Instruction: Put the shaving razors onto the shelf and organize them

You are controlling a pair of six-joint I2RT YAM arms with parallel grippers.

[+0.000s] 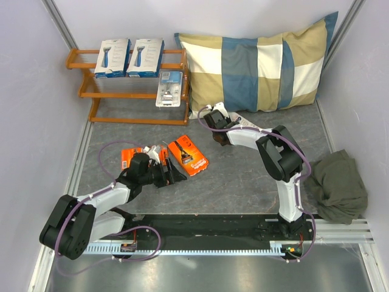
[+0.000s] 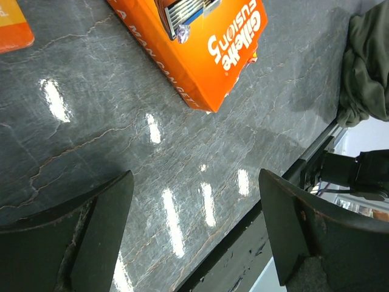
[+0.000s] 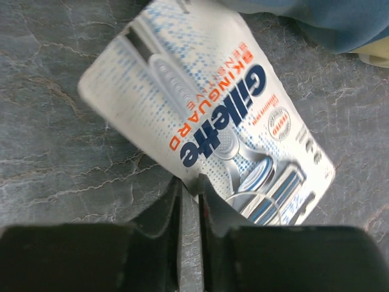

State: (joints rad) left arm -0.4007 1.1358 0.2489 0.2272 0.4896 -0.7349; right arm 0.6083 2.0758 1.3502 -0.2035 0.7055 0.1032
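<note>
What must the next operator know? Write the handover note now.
Left claw: open, empty, near an orange pack.
Right claw: shut on the edge of a blister pack by the pillow.
Done: two white boxes and another blister pack sit on the shelf.
Left: shelve the held pack, that orange pack and the other orange pack.

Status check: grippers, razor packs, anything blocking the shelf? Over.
Left gripper open, empty, near orange pack. Right gripper shut on blister pack edge, by pillow. Shelf part-filled. Nothing seen blocking it.
</note>
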